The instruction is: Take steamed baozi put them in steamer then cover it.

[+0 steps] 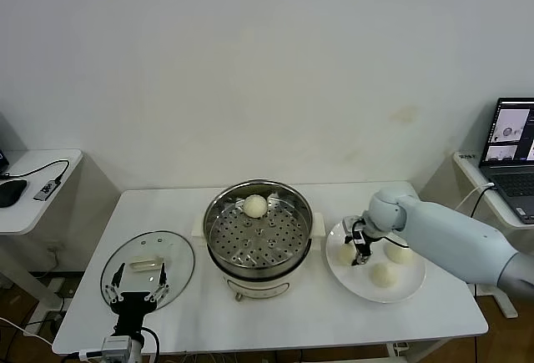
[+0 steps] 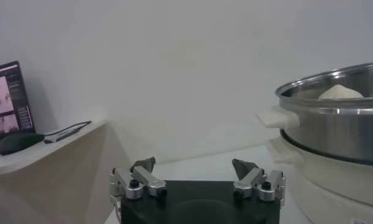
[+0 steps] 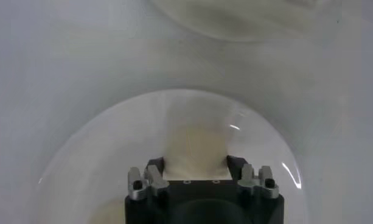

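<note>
The steamer stands mid-table with one baozi on its tray at the back; both show in the left wrist view, the steamer and the baozi. Three baozi lie on a white plate to its right. My right gripper is down on the plate's left baozi; in the right wrist view the gripper has a finger pressed to each side of that baozi. The glass cover lies flat at the table's left. My left gripper hovers open over its front edge.
A side table with a black mouse stands at the left. A laptop sits on a stand at the right. The table's front edge runs just below the cover and the plate.
</note>
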Robot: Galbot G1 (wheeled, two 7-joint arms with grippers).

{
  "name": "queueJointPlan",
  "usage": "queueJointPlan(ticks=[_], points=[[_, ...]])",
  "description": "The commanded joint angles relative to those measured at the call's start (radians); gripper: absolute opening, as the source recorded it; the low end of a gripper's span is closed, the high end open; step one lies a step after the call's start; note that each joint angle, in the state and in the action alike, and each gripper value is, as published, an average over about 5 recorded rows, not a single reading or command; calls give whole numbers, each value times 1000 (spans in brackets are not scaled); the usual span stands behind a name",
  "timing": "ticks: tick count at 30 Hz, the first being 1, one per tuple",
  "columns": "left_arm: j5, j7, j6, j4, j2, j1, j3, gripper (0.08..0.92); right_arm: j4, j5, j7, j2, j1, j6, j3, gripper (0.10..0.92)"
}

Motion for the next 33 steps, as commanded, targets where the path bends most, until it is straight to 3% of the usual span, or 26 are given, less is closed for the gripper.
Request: queueJointPlan(ticks=[1,11,17,22,33], points=[[0,-1,8,-10,2,-4,3,823,102,82,-39,-116,160,-21,-27,611],[-2,1,22,-19,6,-8,15,823,248,329,-34,-139,584,-109,-225,602],[-7,3,18,-35,14,4,12,823,290,498,15,-1,720,-190,-303,610],[-14,4,17,-34,11,6,8,823,239,595,80,169,688,-250,-302,613],[-13,4,16,-36,-1,7,0,823,84,654,157,460,543,-328,-267,619]])
